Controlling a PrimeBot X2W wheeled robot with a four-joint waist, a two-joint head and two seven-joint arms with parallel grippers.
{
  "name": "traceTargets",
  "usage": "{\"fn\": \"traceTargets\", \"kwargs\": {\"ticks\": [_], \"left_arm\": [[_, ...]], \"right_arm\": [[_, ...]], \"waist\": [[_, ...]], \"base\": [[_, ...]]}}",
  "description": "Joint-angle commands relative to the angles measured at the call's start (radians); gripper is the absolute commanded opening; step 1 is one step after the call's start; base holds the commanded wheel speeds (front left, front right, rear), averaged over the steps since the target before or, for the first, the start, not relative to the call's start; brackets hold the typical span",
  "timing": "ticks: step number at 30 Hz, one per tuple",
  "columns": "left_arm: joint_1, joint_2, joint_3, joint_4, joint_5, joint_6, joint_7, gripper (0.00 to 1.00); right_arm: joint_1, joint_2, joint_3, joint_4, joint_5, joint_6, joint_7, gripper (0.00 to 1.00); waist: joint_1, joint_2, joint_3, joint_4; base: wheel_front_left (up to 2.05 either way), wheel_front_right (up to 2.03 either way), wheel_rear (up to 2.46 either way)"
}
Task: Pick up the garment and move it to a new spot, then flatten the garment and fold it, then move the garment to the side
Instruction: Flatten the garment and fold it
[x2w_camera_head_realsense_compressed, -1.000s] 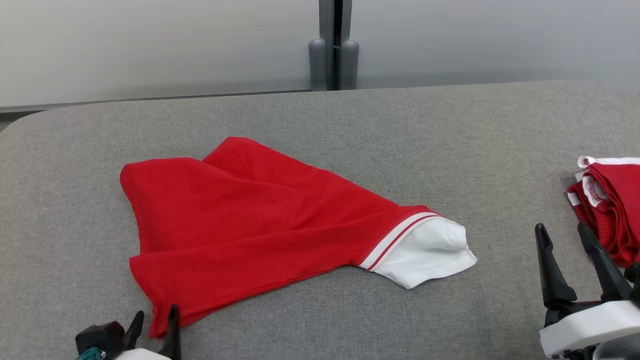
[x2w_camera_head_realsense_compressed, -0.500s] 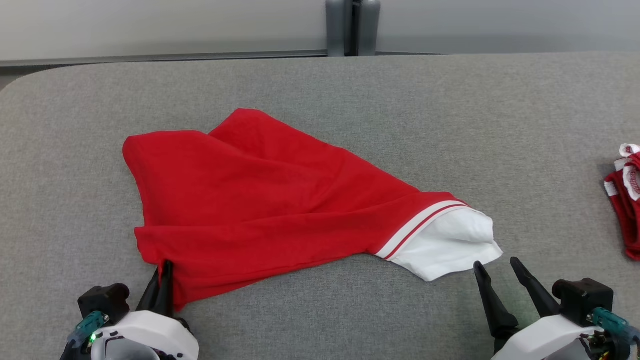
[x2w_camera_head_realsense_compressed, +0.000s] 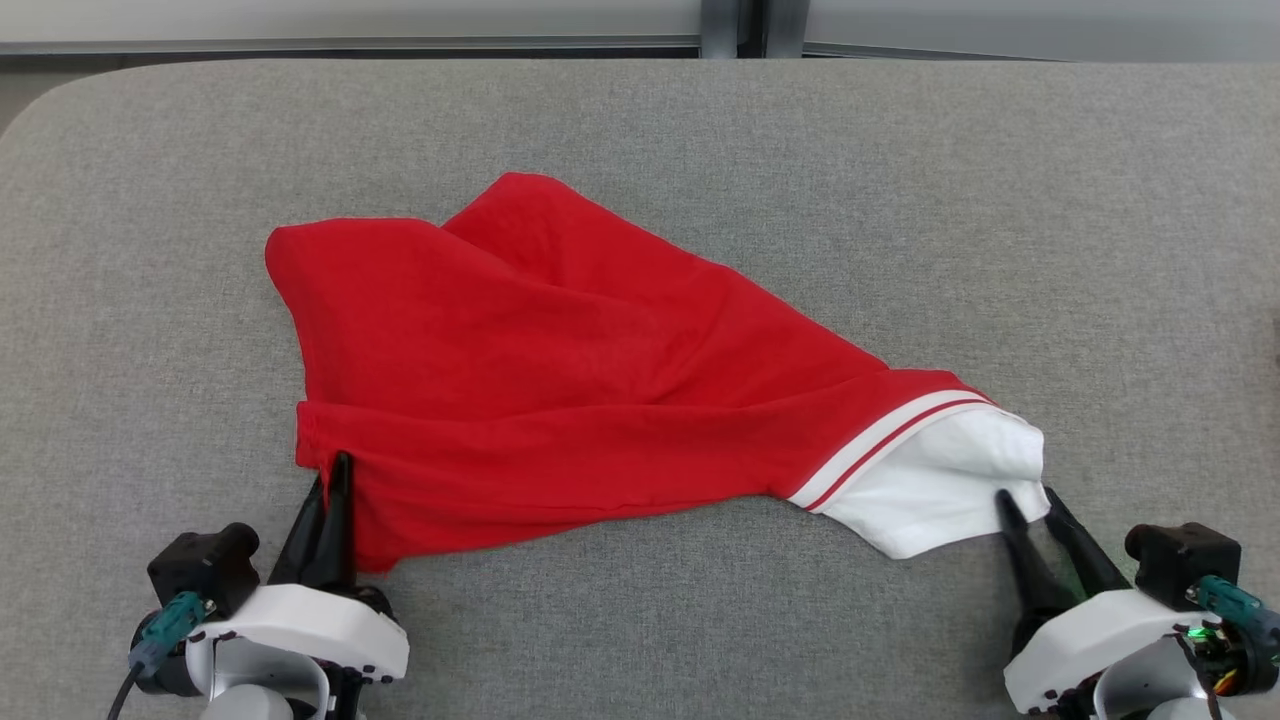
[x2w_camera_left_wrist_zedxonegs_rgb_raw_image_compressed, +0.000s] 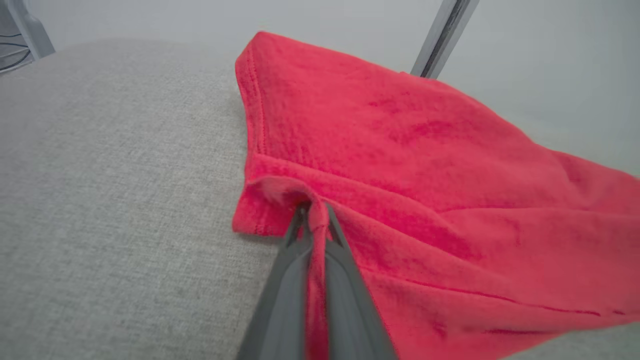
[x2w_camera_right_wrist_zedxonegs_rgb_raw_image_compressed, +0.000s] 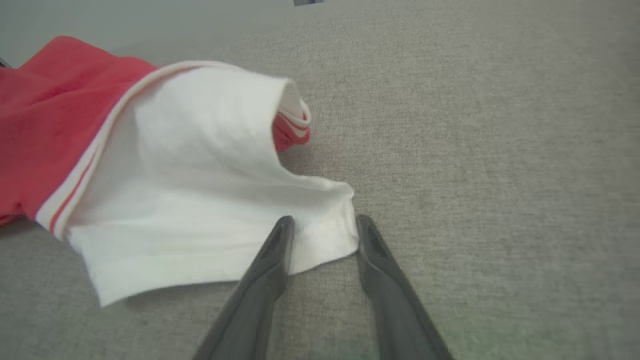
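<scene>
Left jaws: pinching shut on the garment's (x2w_camera_head_realsense_compressed: 560, 400) red hem corner (x2w_camera_left_wrist_zedxonegs_rgb_raw_image_compressed: 260, 220).
Right jaws: standing apart, straddling the white sleeve's (x2w_camera_right_wrist_zedxonegs_rgb_raw_image_compressed: 200, 200) corner, not yet pinching.
Garment: lying on the table (x2w_camera_head_realsense_compressed: 700, 620) between both jaws.
Handling: likely behaving light and limp, sagging between holds; gripping hems and corners looking best.
Long axis: running from left jaws to right jaws, sleeve end pointing at right jaws.

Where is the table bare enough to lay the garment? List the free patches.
Free: the wide strip of table right of the garment, the band behind it up to the far edge, and the near gap between left gripper and right gripper. Crowded: the middle, under the red cloth.
</scene>
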Motion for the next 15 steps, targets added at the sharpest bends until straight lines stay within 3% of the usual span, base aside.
{"fn": "traceTargets", "kwargs": {"ticks": [1, 6, 15], "left_arm": [[-0.017, 0.010, 0.006, -0.024, 0.006, 0.006, -0.010, 0.00], [-0.003, 0.045, 0.028, -0.152, 0.033, 0.036, -0.019, 0.00], [-0.052, 0.129, 0.070, -0.413, 0.085, 0.082, 0.034, 0.00]], "right_arm": [[0.000, -0.004, -0.004, 0.014, 0.012, 0.000, -0.005, 0.00], [0.004, -0.029, -0.041, -0.070, 0.029, -0.001, -0.050, 0.00], [-0.034, -0.093, -0.112, -0.351, 0.009, -0.001, -0.053, 0.00]], "waist": [[0.0000, 0.0000, -0.001, 0.000], [0.0000, 0.0000, -0.028, -0.013], [0.0000, 0.0000, -0.092, -0.054]], "base": [[0.00, 0.00, 0.00], [0.00, 0.00, 0.00], [0.00, 0.00, 0.00]]}}
